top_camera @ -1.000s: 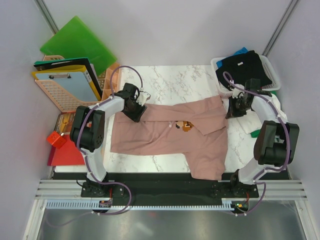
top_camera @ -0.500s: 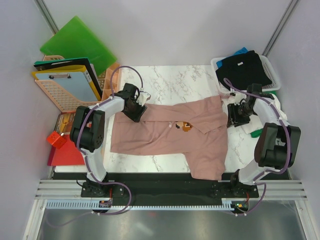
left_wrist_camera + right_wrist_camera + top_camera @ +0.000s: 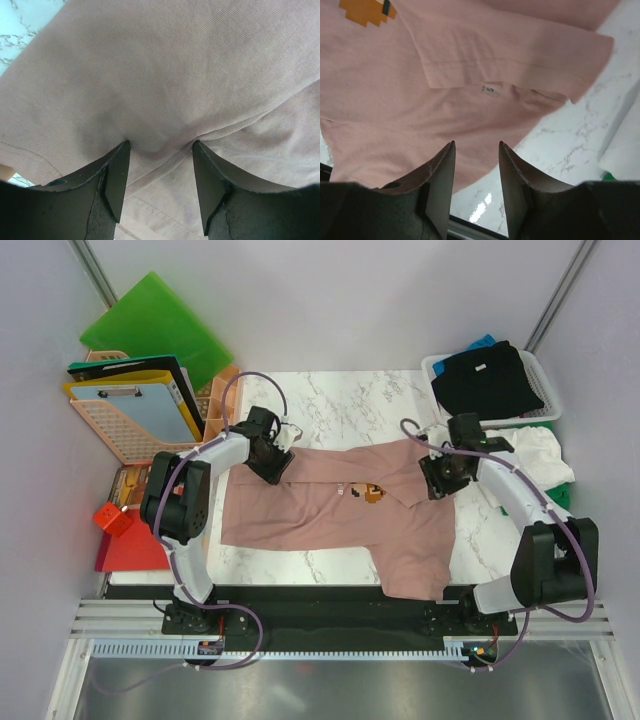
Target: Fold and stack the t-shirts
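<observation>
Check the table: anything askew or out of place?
The dusty pink cloth t-shirt lies crooked: one end droops off the near edge of the white marble table, over the black base rail.

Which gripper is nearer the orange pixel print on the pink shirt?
Right. The right gripper hovers just right of the print; the left gripper sits at the pink shirt's far left corner.

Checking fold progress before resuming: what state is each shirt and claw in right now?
pink t-shirt: laid out, one sleeve folded in, one end over the near table edge
left claw: open, tips pressed into the pink t-shirt
right claw: open, empty, above that sleeve
black t-shirt: piled in the white basket
white shirt: crumpled beside the basket
</observation>
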Tool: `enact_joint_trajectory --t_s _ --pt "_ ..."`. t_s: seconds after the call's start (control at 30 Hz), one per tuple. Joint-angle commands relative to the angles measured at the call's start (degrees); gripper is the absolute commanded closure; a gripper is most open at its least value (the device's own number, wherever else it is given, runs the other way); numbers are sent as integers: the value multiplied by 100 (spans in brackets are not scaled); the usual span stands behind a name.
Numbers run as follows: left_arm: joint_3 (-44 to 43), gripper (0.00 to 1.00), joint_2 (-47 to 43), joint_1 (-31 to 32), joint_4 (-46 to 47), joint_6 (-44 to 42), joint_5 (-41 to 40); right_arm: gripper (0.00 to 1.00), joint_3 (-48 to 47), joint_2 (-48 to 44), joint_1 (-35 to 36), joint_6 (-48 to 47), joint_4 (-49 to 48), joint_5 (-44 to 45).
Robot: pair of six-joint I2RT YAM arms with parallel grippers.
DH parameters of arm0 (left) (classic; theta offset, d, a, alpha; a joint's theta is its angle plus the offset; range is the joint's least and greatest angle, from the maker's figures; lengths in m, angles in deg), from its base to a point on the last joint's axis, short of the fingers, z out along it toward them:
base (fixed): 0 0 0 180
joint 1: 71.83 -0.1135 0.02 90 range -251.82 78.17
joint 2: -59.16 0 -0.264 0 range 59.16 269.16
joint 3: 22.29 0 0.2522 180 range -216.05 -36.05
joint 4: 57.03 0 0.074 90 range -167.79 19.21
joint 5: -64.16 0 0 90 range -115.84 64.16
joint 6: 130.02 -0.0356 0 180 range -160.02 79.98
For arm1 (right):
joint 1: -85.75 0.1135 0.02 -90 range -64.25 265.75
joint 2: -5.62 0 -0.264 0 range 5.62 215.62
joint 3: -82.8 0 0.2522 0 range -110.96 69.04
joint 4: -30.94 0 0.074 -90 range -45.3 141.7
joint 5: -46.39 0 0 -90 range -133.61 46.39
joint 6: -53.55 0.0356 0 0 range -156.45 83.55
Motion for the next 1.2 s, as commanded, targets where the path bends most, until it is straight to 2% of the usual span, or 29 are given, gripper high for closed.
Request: enact_joint_trajectory --t_s 0.0,0.1,0.27,0.57,0.9,1.0,1.03,1.07,1.1,1.17 --pt "226 40 290 96 -507 -185 -178 52 259 -175 571 102 -875 1051" --pt "244 40 237 96 -507 -211 -204 50 365 -35 914 84 -1253 1659" --pt "200 40 255 96 -524 -194 -204 49 287 518 1274 172 -1483 1923" --pt "235 40 246 105 -515 -203 -222 49 -144 1599 1750 523 -1571 1731" --pt "253 40 264 105 -471 -238 -213 52 -197 1574 1917 778 -1492 1484" --pt "261 40 255 105 -480 -247 -222 69 -153 1644 1926 805 -1483 1449" --pt "261 40 237 96 -480 -255 -230 79 -144 1636 1926 805 -1483 1423" --pt "270 40 228 96 -480 -273 -248 84 -118 1653 1926 805 -1465 1362" --pt "288 40 211 96 -480 -282 -274 94 -109 1662 1934 805 -1457 1344" --pt "297 40 202 105 -480 -290 -292 100 -83 1653 1934 805 -1430 1343"
